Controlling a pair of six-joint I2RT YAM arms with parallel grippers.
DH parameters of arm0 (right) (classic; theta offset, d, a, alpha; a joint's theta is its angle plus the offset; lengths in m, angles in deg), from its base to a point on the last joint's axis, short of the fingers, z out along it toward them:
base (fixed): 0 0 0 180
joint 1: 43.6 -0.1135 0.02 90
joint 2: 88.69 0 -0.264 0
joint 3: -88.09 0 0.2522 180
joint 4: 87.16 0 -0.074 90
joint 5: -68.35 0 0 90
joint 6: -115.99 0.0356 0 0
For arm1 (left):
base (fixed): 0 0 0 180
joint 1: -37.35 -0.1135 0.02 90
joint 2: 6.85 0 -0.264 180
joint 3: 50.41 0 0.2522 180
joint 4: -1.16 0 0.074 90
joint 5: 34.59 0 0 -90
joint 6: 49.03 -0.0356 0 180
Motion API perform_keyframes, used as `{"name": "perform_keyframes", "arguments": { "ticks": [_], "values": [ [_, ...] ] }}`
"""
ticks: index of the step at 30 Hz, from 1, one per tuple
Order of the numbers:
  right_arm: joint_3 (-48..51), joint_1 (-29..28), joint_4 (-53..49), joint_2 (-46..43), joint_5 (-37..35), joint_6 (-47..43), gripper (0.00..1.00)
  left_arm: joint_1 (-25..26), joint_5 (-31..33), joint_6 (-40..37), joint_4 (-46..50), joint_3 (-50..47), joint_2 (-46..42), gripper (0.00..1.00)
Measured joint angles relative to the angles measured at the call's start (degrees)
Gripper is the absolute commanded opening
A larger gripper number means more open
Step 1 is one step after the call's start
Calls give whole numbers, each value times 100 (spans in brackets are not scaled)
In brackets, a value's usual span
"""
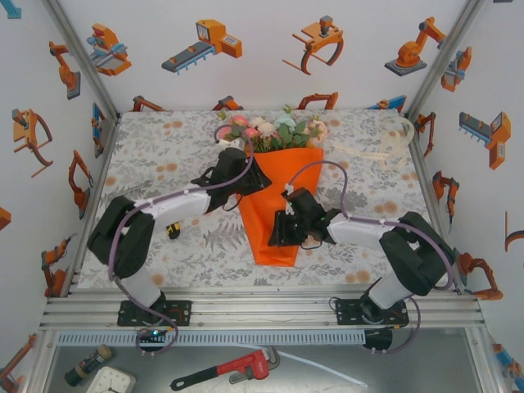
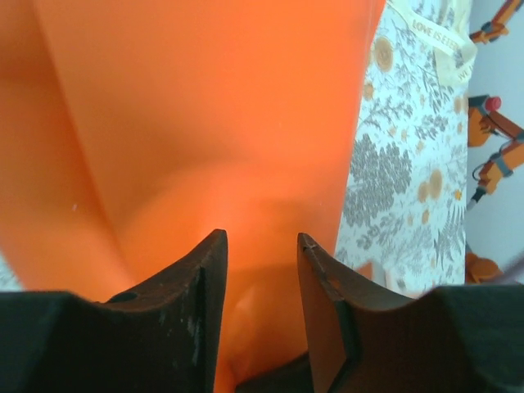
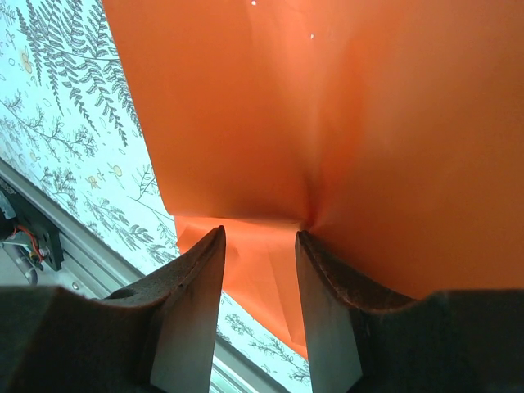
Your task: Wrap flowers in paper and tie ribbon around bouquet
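The orange paper [image 1: 264,233] lies folded as a cone in the middle of the table. The pink, white and green flowers [image 1: 274,131] stick out of its wide far end. My left gripper [image 1: 254,178] moves above the cone's upper left edge. In the left wrist view its jaws [image 2: 262,237] stand apart, with a bulge of paper [image 2: 205,123] between them. My right gripper [image 1: 284,229] is over the cone's lower right side, open [image 3: 258,232]. Its right fingertip [image 3: 307,237] presses a crease into the paper [image 3: 327,106]. The cream ribbon [image 1: 385,147] lies loose at the far right [image 2: 438,37].
A small black and yellow object [image 1: 172,231] lies on the floral tablecloth [image 1: 164,164] left of the cone. The metal frame rail [image 1: 262,307] runs along the near edge. A red pipe wrench [image 1: 229,370] lies below it. Sticker-covered walls close in the left, right and back.
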Motion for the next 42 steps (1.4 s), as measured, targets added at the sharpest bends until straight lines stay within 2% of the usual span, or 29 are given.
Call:
{"name": "perform_keyframes", "arguments": {
  "ticks": [4, 8, 15, 19, 25, 29, 33, 37, 42],
  "values": [
    [20, 0, 39, -13, 2, 42, 41, -74, 116, 63, 13, 192, 745, 37],
    [26, 0, 26, -245, 35, 138, 42, -160, 63, -15, -122, 166, 1099, 36],
    [22, 127, 651, -468, 205, 699, 41, -382, -527, -326, -1121, -7, 1246, 36],
    [20, 280, 1217, -9, 216, 905, 35, -476, -643, -492, -1292, -7, 1329, 36],
    [251, 330, 1941, 702, 501, 1132, 35, -573, -800, -719, -1432, -15, 1344, 36],
    [319, 330, 1910, 538, 531, 1119, 37, -608, -1104, -758, -1587, -20, 1342, 36],
    [227, 330, 1471, 184, 431, 1023, 38, -597, -1246, -782, -1580, -20, 1239, 38],
    [131, 345, 1246, -190, 225, 909, 39, -592, -951, -1008, -1069, 155, 949, 36],
    [-22, 374, 1054, -144, -22, 730, 39, -660, -74, -1567, -295, 964, 918, 33]
  ]
}}
